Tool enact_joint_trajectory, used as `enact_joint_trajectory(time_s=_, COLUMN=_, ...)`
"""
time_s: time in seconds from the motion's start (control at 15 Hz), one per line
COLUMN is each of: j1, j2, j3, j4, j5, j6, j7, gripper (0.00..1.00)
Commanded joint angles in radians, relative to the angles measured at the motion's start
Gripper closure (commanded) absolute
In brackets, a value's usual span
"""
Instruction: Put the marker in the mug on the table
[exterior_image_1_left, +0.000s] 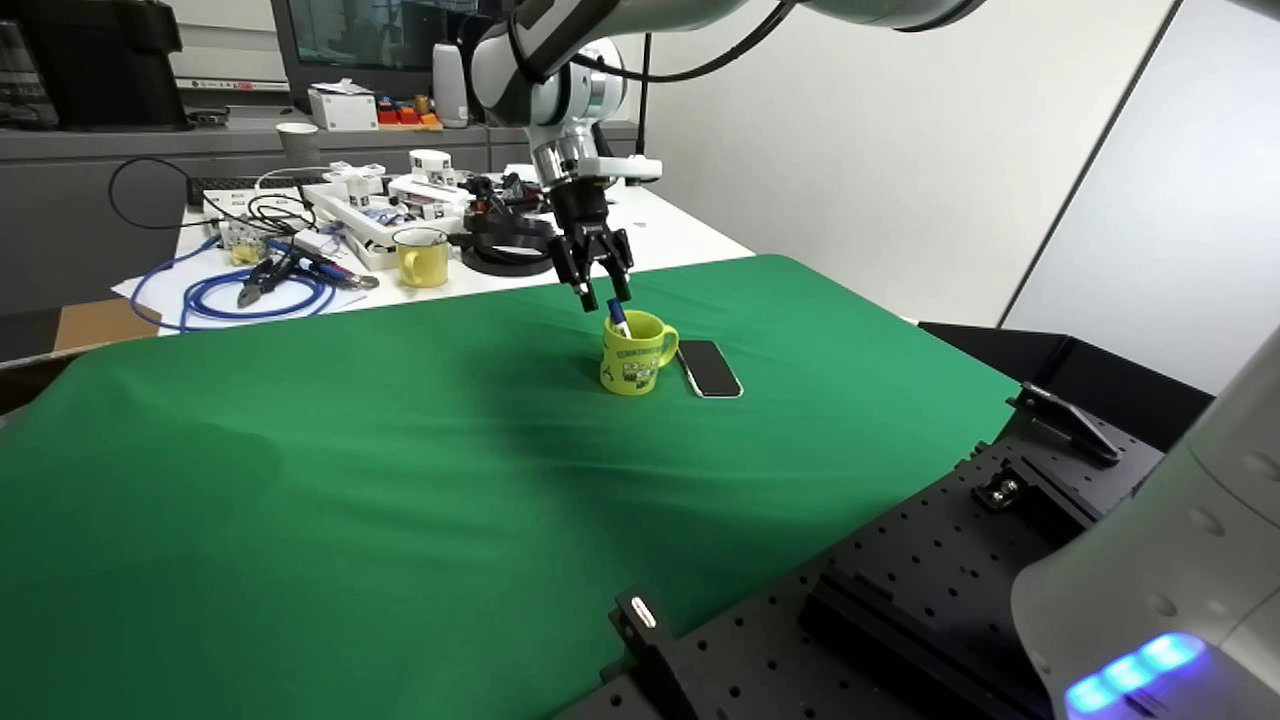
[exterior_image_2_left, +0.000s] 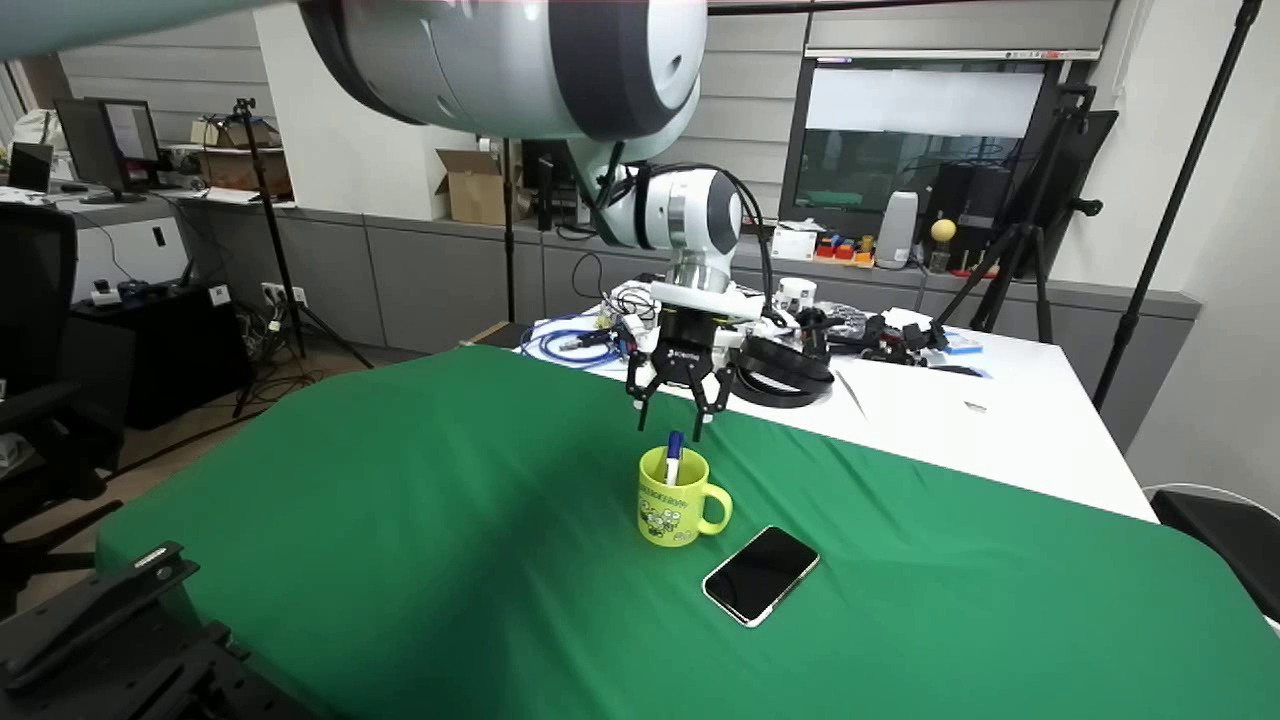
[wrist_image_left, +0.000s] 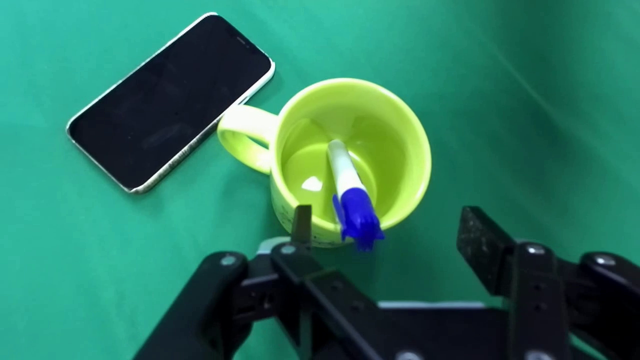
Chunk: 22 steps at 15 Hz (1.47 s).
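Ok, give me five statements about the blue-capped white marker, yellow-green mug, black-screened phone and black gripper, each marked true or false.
1. The blue-capped white marker is inside the yellow-green mug. True.
2. The marker is gripped tight. False: the black gripper is open, its jaws apart.
3. The mug lies on its side. False: it stands upright on the green cloth-covered table.
4. The black-screened phone lies beside the mug's handle. True.
5. The marker's blue cap points up, out of the mug. True.
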<state>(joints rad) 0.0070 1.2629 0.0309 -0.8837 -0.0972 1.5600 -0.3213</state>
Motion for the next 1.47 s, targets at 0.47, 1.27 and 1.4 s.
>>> enact_joint_trajectory(time_s=0.47, j1=0.002, j2=0.055, j3=-0.02, j4=0.102, j5=0.001, j6=-0.069, j7=0.033, gripper=0.99)
enact_joint_trajectory(time_s=1.27, j1=-0.029, j2=0.009, j3=-0.011, j4=0.211, j5=0.018, j6=-0.231, j7=-0.003, gripper=0.94)
enact_joint_trajectory(time_s=1.4, j1=-0.039, j2=0.003, j3=-0.005, j4=0.235, j5=0.025, j6=-0.251, j7=-0.011, gripper=0.94)
